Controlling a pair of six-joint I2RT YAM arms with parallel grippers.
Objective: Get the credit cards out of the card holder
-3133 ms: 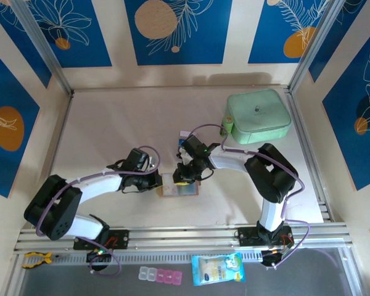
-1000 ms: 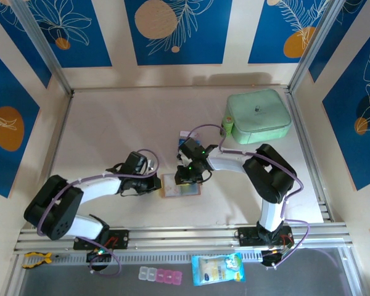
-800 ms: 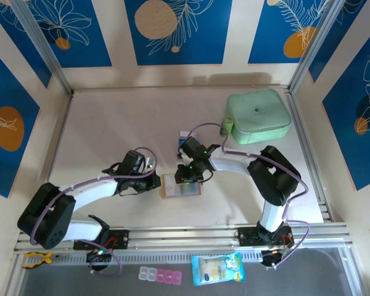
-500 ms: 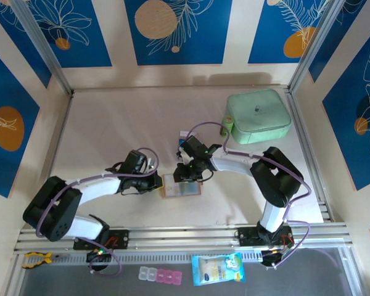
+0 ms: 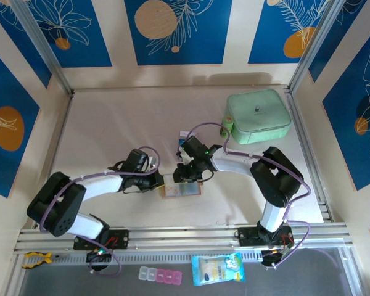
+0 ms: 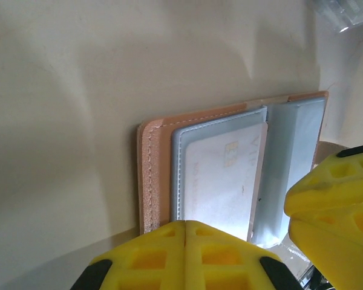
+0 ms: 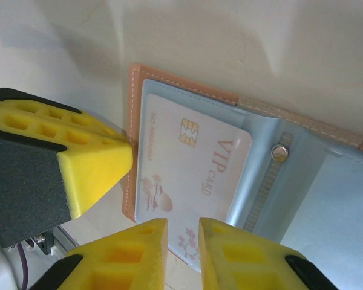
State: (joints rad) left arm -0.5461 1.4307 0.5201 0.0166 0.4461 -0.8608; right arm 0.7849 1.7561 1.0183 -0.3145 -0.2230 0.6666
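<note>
The card holder [image 5: 180, 190] lies open on the table, tan leather [image 6: 151, 175] outside and pale blue pockets inside. A pale credit card [image 7: 193, 163] with pinkish print and "VIP CARD" sits partly in its left pocket [image 6: 221, 175]. My left gripper [image 6: 186, 225] is closed on the holder's left edge [image 5: 161, 182]. My right gripper [image 7: 183, 228] hangs just over the card's exposed end [image 5: 186, 176], its jaws a narrow gap apart, and the card shows flat through the gap. A small dark blue card [image 5: 183, 133] lies on the table behind the right arm.
A mint-green zip case [image 5: 258, 116] stands at the back right. Pink-and-clear pill boxes [image 5: 161, 275] and a blue packet [image 5: 217, 269] lie in front of the rail by the arm bases. The two grippers are close together over the holder.
Both grippers have stayed at the card holder. The left arm's elbow has swayed a little and the right gripper has shifted slightly. The card and holder have not moved.
</note>
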